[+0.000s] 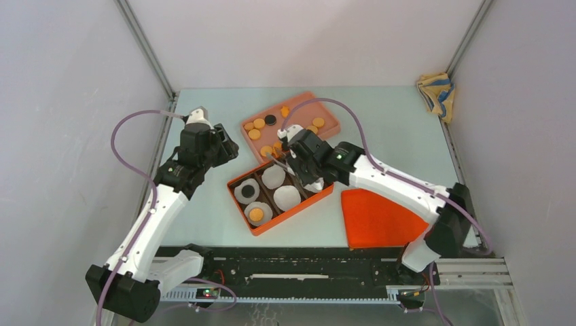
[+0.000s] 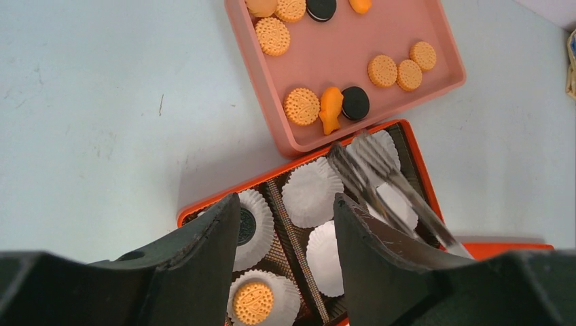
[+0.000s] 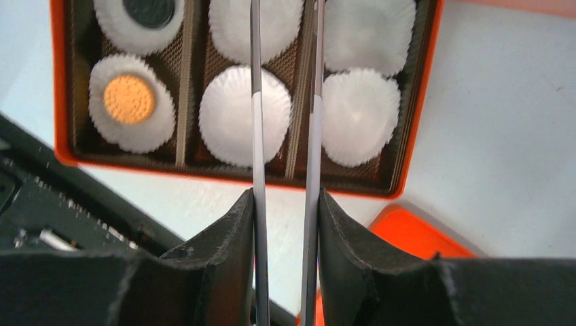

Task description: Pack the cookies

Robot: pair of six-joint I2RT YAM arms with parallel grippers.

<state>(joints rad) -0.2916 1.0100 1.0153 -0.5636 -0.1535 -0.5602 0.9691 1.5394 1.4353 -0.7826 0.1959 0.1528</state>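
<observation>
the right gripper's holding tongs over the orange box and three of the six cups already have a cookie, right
Not quite. Only two of the six cups hold a cookie: a black cookie and an orange cookie; four are empty, as the right wrist view shows. The right gripper does hold the tongs over the orange box.

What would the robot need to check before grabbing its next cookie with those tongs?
1. Tongs held in right hand: ok.
2. Tongs empty, blades apart: ok.
3. Cookies left on the pink tray: ok.
4. Free paper cups in the orange box: ok, four empty.
5. Tongs above a tray cookie: not ok, tips over the box.
6. Left hand open, holding nothing: ok.
</observation>
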